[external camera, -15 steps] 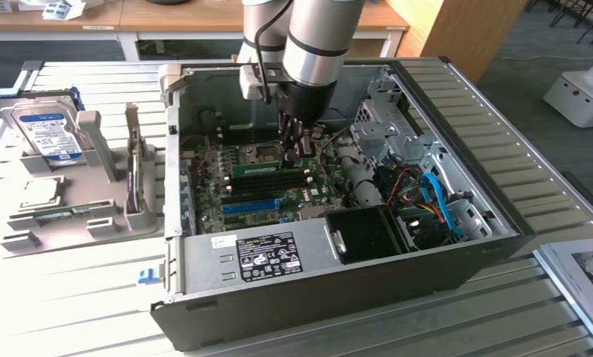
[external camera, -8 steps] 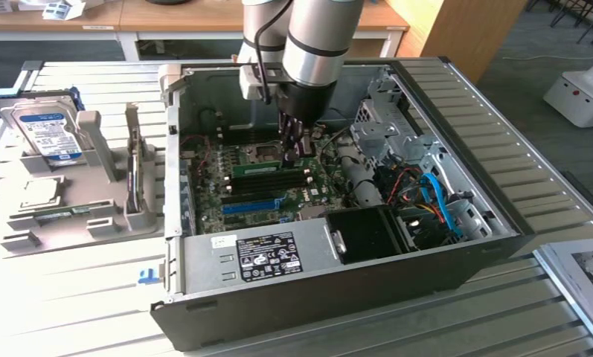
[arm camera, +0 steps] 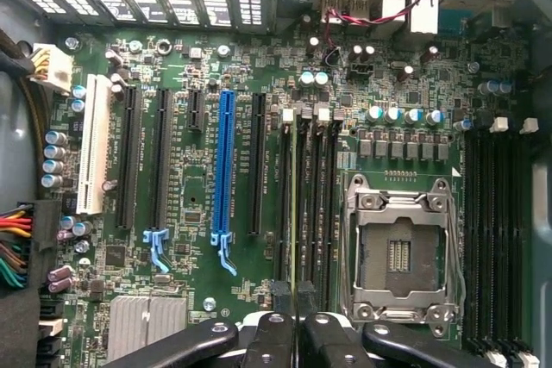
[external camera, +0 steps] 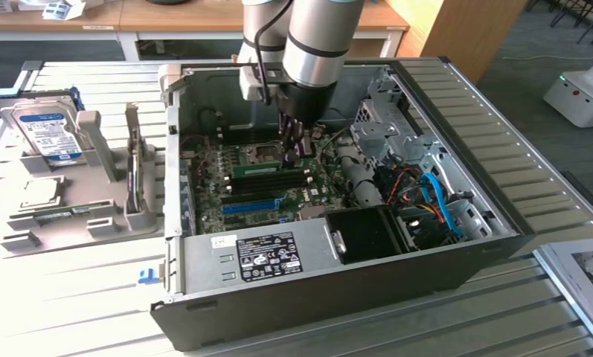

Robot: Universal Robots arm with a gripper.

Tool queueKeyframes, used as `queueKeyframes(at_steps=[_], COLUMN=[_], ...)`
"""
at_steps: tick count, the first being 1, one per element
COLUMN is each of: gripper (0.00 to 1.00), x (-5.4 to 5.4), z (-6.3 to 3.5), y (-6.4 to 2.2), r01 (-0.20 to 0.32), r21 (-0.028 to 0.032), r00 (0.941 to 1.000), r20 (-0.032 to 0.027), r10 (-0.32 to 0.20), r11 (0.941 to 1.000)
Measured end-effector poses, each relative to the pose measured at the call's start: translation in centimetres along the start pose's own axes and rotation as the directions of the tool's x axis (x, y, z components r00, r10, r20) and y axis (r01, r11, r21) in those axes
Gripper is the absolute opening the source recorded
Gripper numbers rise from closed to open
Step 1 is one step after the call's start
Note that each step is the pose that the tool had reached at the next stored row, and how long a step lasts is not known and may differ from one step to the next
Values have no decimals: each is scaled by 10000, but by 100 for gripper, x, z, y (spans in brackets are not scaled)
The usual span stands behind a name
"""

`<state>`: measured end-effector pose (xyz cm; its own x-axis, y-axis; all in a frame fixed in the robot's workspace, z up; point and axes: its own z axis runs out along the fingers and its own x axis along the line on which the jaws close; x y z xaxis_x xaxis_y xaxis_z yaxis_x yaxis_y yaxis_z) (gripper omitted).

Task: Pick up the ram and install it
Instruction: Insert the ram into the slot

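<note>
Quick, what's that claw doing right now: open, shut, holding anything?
Gripper: shut, pinching the ram at the memory slots.

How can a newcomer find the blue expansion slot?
Look inside the open computer case, at the green motherboard. Among its long parallel slots, the blue expansion slot is the single bright blue one; its neighbours are black or white.
</note>
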<state>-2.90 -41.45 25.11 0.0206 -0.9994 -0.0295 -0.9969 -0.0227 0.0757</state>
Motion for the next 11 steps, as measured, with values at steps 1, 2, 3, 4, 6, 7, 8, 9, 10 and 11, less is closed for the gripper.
queueKeyframes(at_steps=[1, 2, 3, 4, 6, 7, 8, 9, 10, 11], gripper=[12, 12, 12, 12, 12, 12, 12, 12, 12, 12], x=[2, 2, 2, 3, 3, 4, 3, 4, 4, 5], z=[0, 0, 0, 0, 1, 4, 9, 14, 19, 24], y=[0, 0, 0, -1, 0, 0, -1, -2, -2, -3], r01=[0, 0, 0, 1, 1, 1, 1, 2, 2, 3], r21=[1, 1, 1, 1, 1, 2, 5, 7, 10, 12], r00=[10000, 10000, 10000, 10000, 10000, 10000, 10000, 10000, 10000, 10000], r20=[0, 0, 0, 0, 0, 1, 2, 0, 0, -1], r10=[0, 0, 0, -1, -1, -1, -1, -2, -2, -3], r11=[10000, 10000, 10000, 10000, 10000, 10000, 10000, 10000, 10000, 10000])
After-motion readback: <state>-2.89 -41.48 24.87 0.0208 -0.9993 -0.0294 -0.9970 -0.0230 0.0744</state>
